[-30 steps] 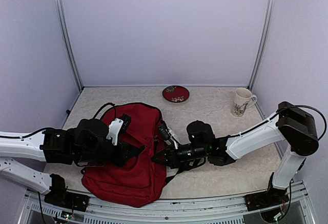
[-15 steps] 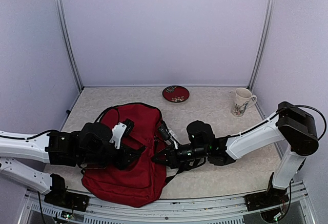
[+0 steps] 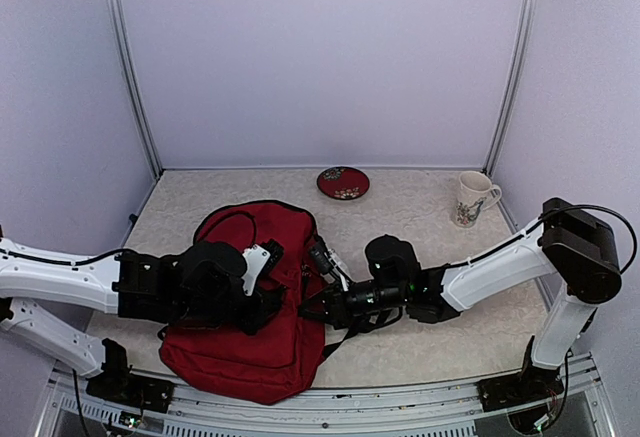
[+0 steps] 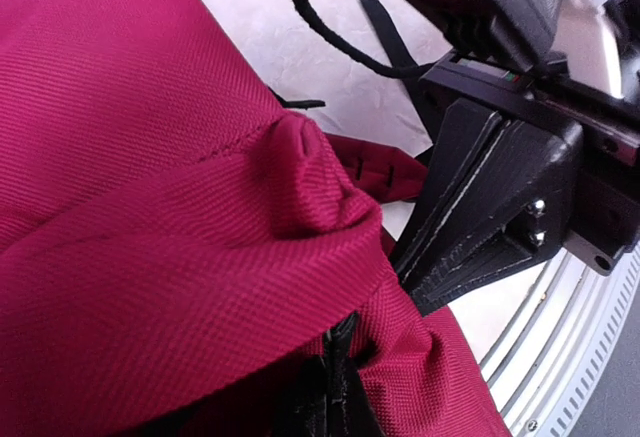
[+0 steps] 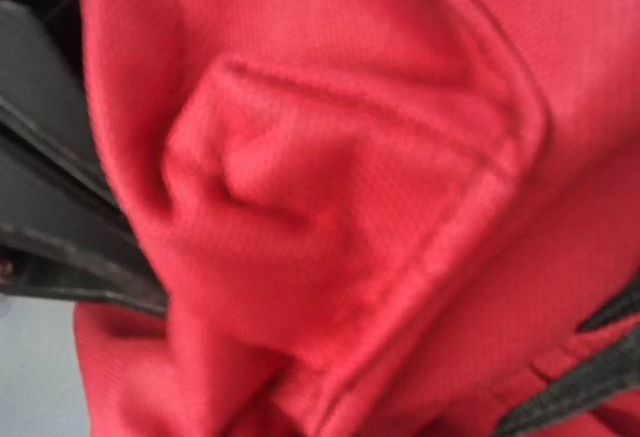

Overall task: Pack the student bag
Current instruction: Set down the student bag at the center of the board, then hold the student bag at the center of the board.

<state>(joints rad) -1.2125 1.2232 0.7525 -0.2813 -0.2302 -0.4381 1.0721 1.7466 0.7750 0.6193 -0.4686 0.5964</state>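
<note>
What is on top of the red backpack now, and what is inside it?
The left tool lies on the student bag, pinching fabric; the right tool pinches fabric at its edge. Its inside cannot be seen: red fabric covers it.

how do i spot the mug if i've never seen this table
Follow the table to its far right corner, by the metal post. The mug stands upright there. It is tall, cream and handled, unlike the flat dark red dish to its left.
</note>
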